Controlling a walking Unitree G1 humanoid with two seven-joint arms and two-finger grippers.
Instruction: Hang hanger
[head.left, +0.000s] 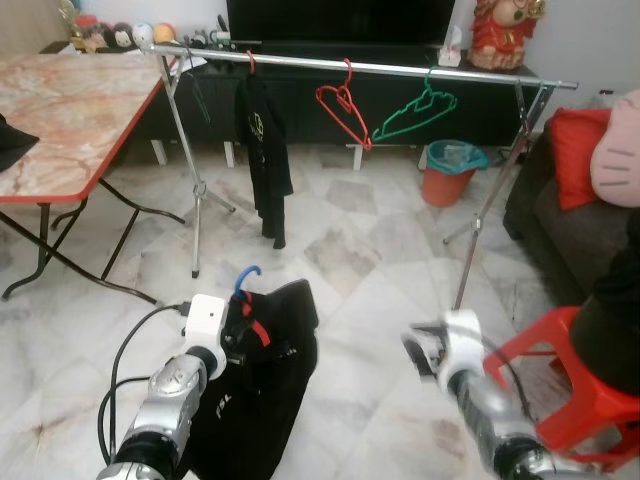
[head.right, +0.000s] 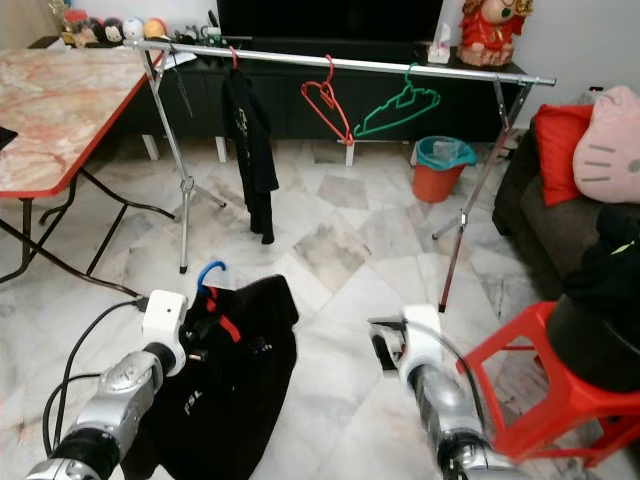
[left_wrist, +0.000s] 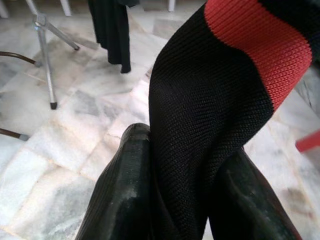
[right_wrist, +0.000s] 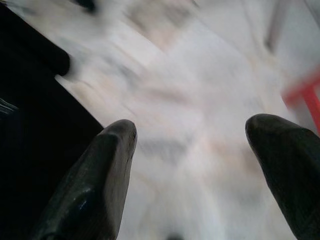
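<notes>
Marble floor (head.left: 370, 250) is gleaming, folding desk (head.left: 70, 120) standing left, red stool (head.left: 580, 390) sitting right, orange bin (head.left: 448, 172) waiting behind.

Home living room: marble floor (head.left: 370, 250) lying underfoot, TV cabinet (head.left: 330, 60) standing at 12 o'clock, clothes rail (head.left: 400, 70) crossing before it, folding table (head.left: 60, 120) sitting at 10 o'clock, sofa (head.right: 540, 220) showing at 2 o'clock

Four hangers (head.left: 343, 100) (one perhaps hidden), two garments (head.left: 262, 160).
</notes>
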